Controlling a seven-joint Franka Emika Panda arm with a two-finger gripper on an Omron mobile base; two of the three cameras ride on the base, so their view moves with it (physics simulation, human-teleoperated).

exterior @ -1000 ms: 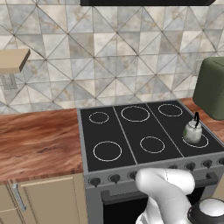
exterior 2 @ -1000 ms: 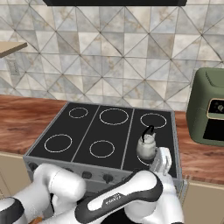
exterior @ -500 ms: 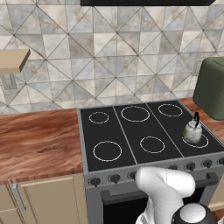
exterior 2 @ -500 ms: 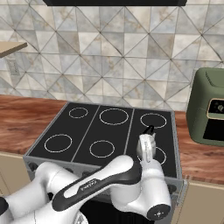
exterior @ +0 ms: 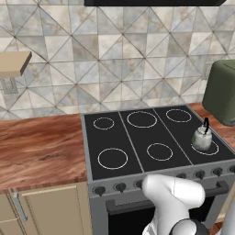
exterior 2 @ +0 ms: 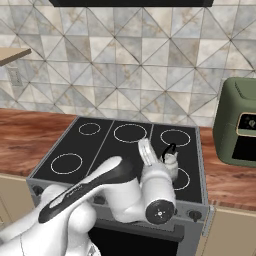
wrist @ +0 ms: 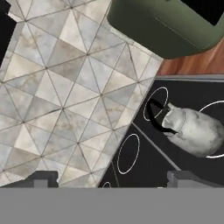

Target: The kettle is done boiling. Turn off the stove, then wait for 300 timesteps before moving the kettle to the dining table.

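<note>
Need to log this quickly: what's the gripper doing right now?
Gripper: open, holding nothing; the kettle sits on the stove ahead of it.

Two base views looking forward and down from behind, left and right, sharing the stove (exterior: 151, 142) and kettle (exterior 2: 171, 161). Hand view rolled sideways, near the kettle.

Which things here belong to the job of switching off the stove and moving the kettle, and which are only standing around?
For the job:
- kettle, on the front right burner
- stove
- knobs on its front
- gripper, open, holding nothing

Just there:
- green appliance on the counter, right of the stove
- counter
- wall shelf
- cabinet doors
</note>
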